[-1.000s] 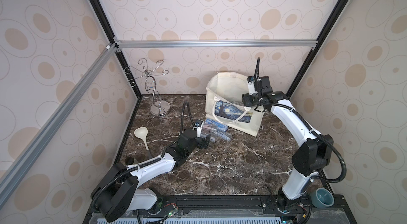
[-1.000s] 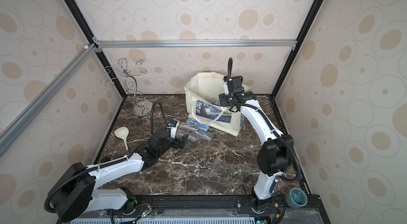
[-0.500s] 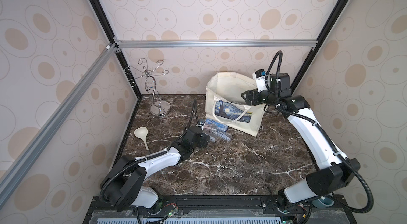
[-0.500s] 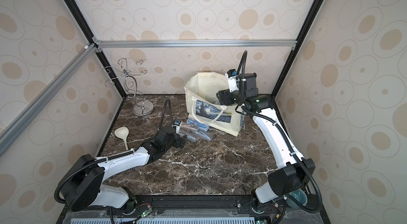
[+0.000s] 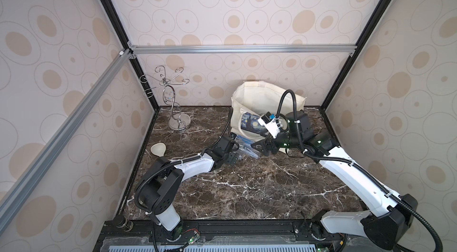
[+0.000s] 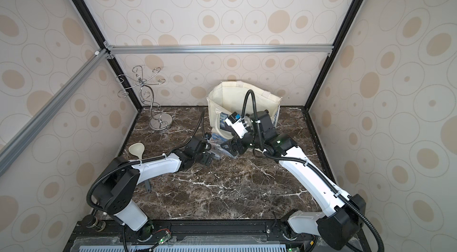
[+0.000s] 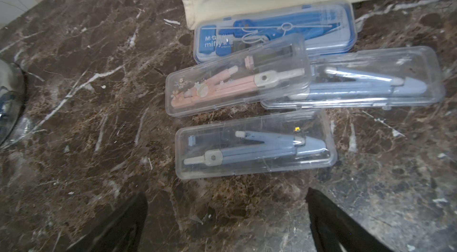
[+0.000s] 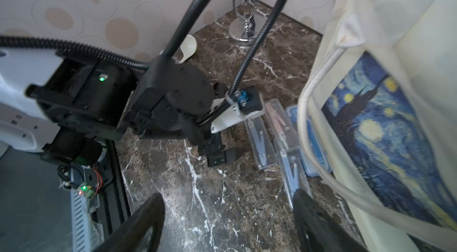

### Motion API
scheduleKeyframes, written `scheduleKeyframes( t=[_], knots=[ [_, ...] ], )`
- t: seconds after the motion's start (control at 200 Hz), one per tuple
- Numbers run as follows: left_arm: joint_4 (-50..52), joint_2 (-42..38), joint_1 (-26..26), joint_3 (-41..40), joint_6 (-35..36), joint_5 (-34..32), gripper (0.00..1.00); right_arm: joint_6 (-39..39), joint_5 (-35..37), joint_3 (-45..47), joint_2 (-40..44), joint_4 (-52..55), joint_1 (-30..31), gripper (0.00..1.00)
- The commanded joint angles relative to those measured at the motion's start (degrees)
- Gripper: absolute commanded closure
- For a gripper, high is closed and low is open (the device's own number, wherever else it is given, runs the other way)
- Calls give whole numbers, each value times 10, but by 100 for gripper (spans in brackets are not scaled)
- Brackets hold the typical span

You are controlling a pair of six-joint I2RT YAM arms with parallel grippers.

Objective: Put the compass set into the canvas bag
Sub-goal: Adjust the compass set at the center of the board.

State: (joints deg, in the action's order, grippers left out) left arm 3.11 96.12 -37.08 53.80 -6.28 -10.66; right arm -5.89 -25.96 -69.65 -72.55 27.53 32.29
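Several compass sets in clear plastic cases lie side by side on the marble table, against the foot of the canvas bag. In the left wrist view a short blue-grey set lies nearest, then a pink set, a long blue-grey set and a blue-lidded set. My left gripper is open, just short of the nearest case. My right gripper is open and high above the cases' other end, one fingertip over the long case's end.
The bag stands upright at the back with its rope handle hanging over the starry print. A wire stand is at the back left, a cream scoop by the left wall. Both arms meet near the cases.
My right arm swung across from the bag's mouth to high above the cases, and its jaws opened wider. My left gripper edged a little closer to the cases, still open.
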Motion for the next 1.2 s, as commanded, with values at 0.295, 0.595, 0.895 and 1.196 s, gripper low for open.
scheduleKeyframes(
  t=[0.295,0.595,0.895,1.196],
  knots=[
    [63,93,32,117,48,68,0,46,19,138,47,-74,9,15],
    [120,156,50,178,61,103,0,68,30,165,77,-91,9,15],
    [169,179,56,195,58,171,0,73,32,163,67,-102,9,15],
    [174,148,57,147,40,199,0,72,29,162,59,-109,9,15]
  ],
)
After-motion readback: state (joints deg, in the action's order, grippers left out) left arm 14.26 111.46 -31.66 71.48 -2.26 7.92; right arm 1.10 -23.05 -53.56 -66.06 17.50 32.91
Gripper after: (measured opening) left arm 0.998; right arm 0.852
